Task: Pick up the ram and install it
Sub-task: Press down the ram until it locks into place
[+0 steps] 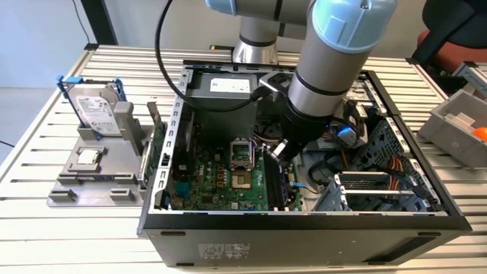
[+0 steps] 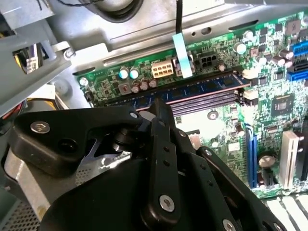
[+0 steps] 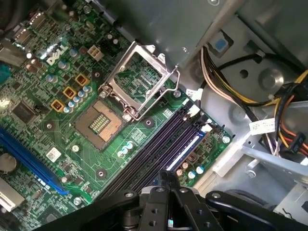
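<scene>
The ram [image 2: 202, 89] is a long dark blue stick standing on edge in the outermost memory slot of the green motherboard [image 2: 269, 120], inside the open computer case [image 1: 304, 220]. In the first wrist view the ram [image 3: 188, 148] shows edge-on as a pale blue line beside the empty dark slots [image 3: 154, 154]. My gripper [image 1: 279, 155] reaches down into the case over those slots. Its black fingers [image 2: 161, 113] close narrowly around the middle of the stick, and in the first wrist view the gripper [image 3: 166, 177] meets the same part.
A silver hard drive in a blue-tabbed frame [image 1: 97, 111] and a green expansion card [image 1: 157, 154] stand on a grey holder at the exterior view's left. The open processor socket [image 3: 137, 79], cable bundles [image 3: 269, 103] and drive cage [image 1: 373, 191] crowd the case. A grey bin [image 1: 457, 128] sits right.
</scene>
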Controlling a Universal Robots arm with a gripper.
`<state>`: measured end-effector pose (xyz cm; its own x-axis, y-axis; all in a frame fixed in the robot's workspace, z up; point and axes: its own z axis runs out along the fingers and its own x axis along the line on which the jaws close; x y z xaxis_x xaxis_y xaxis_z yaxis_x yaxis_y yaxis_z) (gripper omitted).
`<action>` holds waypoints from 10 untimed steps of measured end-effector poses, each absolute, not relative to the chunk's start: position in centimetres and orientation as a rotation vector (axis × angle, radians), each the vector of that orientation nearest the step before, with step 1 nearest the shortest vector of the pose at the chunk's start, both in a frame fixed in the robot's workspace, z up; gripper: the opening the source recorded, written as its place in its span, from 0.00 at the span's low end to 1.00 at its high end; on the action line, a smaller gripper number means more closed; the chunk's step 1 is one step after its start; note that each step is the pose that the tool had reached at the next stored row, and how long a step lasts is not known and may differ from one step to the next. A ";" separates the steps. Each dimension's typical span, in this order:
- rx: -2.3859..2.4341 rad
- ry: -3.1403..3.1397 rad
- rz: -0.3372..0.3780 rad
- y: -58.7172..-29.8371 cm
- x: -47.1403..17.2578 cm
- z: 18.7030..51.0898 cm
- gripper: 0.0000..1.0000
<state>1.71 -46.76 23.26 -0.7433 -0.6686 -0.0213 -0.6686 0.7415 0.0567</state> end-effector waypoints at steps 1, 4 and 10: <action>1.140 -2.925 -0.096 -46.8 1.8 23.3 0.00; 1.192 -2.904 -0.097 -46.8 1.9 23.3 0.00; 1.336 -2.837 -0.096 -46.8 1.9 23.3 0.00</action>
<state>1.89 -46.76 23.26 -0.6373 -0.7703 -0.0219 -0.7700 0.6354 0.0573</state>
